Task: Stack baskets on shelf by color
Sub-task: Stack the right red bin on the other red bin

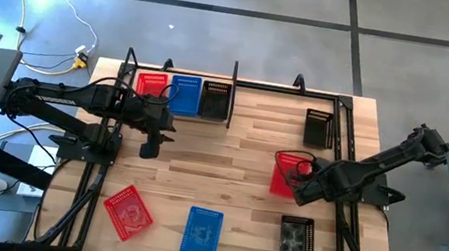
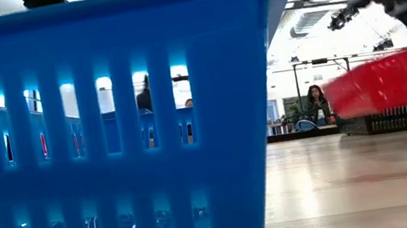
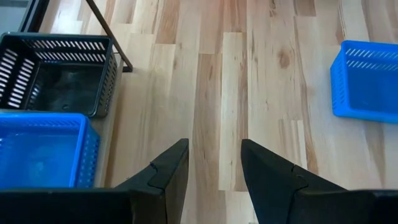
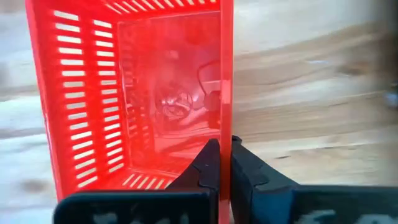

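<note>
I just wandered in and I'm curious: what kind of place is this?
Probably a robotics lab or workshop: two robot arms flank a wooden table, cables trail over bare concrete floor, and a person sits at desks behind.

We are seeing a red basket [image 1: 286,173] tilting off the table; three baskets [image 1: 183,95] sitting on the shelf [image 1: 251,94].

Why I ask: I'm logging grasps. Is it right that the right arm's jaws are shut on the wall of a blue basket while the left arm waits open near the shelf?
Not quite: the basket is red, not blue. The right wrist view shows the right gripper with its jaws shut on the wall of the red basket. The rest holds: the left gripper waits open near the shelf.
</note>
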{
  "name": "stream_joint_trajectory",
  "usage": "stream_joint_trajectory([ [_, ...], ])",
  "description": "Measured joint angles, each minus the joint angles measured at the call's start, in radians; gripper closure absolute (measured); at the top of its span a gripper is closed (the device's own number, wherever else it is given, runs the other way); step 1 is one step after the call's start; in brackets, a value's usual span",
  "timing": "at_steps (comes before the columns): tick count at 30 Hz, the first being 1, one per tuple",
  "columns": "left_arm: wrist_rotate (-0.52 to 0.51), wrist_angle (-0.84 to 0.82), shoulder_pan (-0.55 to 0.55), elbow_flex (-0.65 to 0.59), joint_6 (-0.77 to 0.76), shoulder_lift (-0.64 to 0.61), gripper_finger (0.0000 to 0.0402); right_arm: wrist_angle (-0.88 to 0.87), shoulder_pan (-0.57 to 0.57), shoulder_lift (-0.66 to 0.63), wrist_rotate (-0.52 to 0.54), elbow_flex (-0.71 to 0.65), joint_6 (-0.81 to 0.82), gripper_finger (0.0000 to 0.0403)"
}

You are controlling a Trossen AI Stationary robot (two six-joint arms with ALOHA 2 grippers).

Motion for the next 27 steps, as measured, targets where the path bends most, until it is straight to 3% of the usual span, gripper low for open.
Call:
stream_joint_trajectory([
  [11,0.0,0.001,-0.017,0.0,-0.04,0.0,0.0265,-0.008,-0.001,0.084,0.199,0.226,-0.129,0.0402],
  [27,-0.047,0.0,-0.106,0.0,-0.053,0.0,0.0265,-0.045,-0.096,0.379,0.292,0.63,-0.407,0.0403],
])
